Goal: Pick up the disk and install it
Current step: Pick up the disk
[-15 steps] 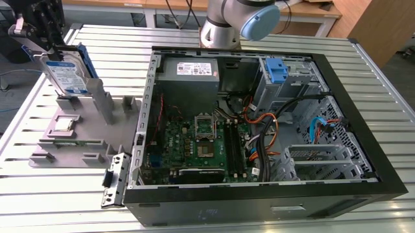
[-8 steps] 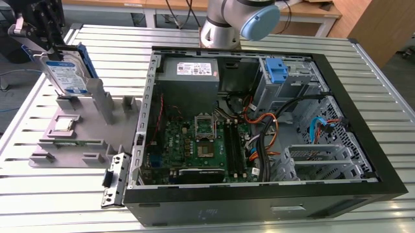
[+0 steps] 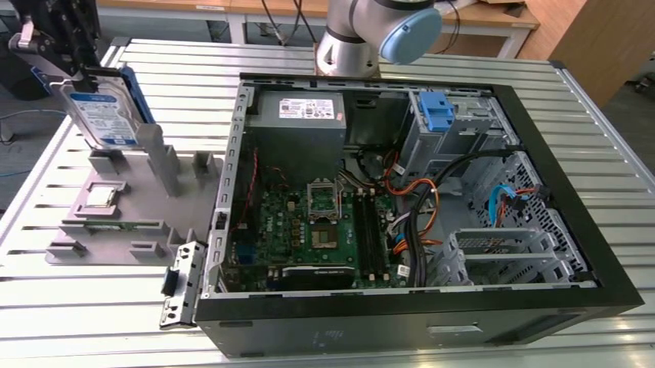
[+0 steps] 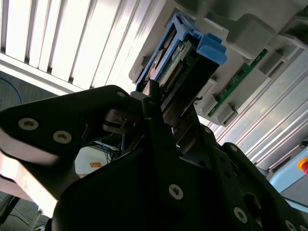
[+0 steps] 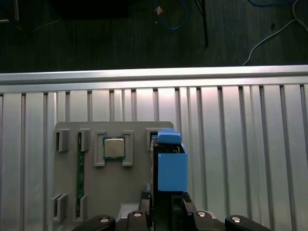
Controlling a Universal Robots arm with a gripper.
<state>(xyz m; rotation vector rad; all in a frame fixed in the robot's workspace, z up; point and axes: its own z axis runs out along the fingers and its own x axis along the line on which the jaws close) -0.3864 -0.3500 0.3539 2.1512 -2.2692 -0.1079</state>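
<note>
1. The disk is up at the exterior view's left. It stands on edge with its white-and-blue label facing the camera and its blue carrier framing it.
2. The gripper has it from above. In the second wrist view the black fingers sit tight on either side of the drive body, so I judge the jaws clamped on the disk.
3. Just under the disk are the upright posts of the grey fixture tray. I cannot tell whether its lower edge is clear of them.
4. The first wrist view looks straight down the carrier. A processor chip and a green memory stick lie in pockets of the tray just beside it.
5. Well apart, toward the exterior view's right, the open computer case lies on the slatted table. A blue bracket sits in its drive cage.
6. Risk one: if the lower edge is not clear, a sideways move would catch the carrier on a post. That could twist the disk in the grip or drag the tray.
7. Risk two: the hold is narrow and high on a tall plate, so a quick swing could let it pivot or slip.
8. Risk three: orange and black cables lie near the cage. A tilted disk could snag them or jam against the cage wall.
</note>
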